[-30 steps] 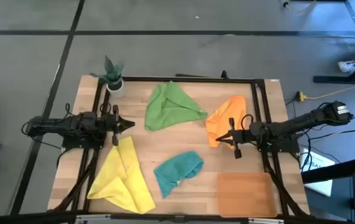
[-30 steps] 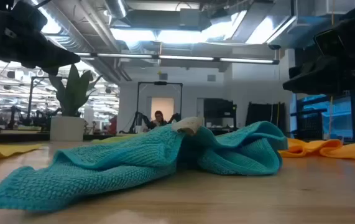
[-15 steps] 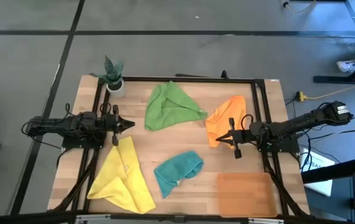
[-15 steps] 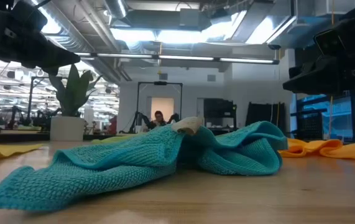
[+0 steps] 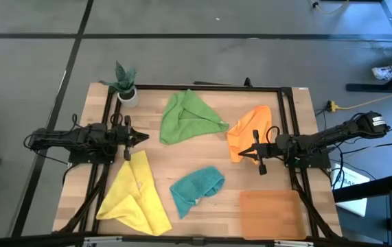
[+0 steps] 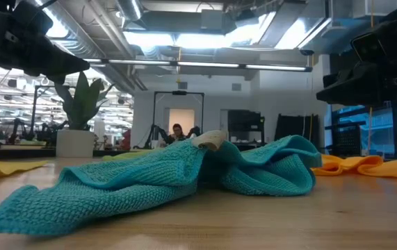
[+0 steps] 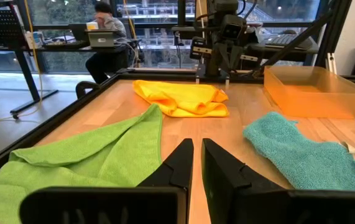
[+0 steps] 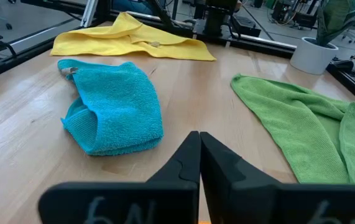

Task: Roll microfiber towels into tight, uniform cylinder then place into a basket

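Task progress: none evident. All four towels lying loose and crumpled on the table, none rolled.

Green towel at the far middle, spread in a rough triangle. Orange towel just right of it, bunched, partly under the right arm's wrist. Yellow towel at the near left, folded over itself in an untidy wedge. Teal towel near the middle front, humped and doubled, with a small pale tag showing in the low view. No towel touching another, save green and orange, which nearly meet at one corner.

Basket at the near right corner, apart from the teal towel, with nothing seen inside.

Left gripper hovering at the left side, just beyond the yellow towel's far edge, pointed toward the middle. Fingers nearly together with a narrow gap between them, grasping nothing. Right gripper hovering over the near edge of the orange towel, pointed toward the middle. Fingers closed tip to tip, nothing between them.

Plant pot at the far left corner, clear of the work.

Remaining, by judgement: everything. Each of four towels to be flattened, rolled tight, and set in the basket. Basket appears much larger than one roll, so fitting several side by side looks feasible.
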`<act>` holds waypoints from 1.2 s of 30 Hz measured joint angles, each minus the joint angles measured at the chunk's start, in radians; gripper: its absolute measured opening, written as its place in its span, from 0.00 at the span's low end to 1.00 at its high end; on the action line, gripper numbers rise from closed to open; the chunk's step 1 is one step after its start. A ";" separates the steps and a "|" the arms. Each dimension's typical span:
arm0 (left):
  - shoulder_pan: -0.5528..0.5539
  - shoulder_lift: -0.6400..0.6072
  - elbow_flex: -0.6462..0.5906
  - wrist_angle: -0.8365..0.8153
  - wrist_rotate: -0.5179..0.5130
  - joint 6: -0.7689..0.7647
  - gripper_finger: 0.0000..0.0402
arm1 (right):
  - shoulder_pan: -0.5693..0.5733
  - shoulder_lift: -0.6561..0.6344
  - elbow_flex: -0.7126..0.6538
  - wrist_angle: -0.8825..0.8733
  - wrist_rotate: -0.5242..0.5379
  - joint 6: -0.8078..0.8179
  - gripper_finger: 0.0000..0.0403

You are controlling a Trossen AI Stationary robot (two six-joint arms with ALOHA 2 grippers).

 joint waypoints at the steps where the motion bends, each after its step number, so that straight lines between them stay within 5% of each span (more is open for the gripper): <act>1: 0.000 0.000 0.000 0.000 0.000 0.000 0.06 | 0.000 0.000 0.000 0.000 0.000 0.000 0.02; 18: 0.000 0.000 0.000 0.000 0.000 0.000 0.06 | 0.000 0.000 0.000 0.002 0.000 0.026 0.02; 24: 0.000 0.000 0.000 0.000 0.000 0.000 0.06 | 0.000 0.000 0.000 0.122 0.000 0.025 0.02; 31: 0.000 0.000 0.000 0.000 0.000 0.000 0.06 | 0.001 -0.001 0.000 0.369 -0.160 0.077 0.02; 36: 0.000 0.000 0.000 0.000 0.000 0.000 0.06 | 0.001 -0.007 0.036 0.390 -0.257 0.087 0.01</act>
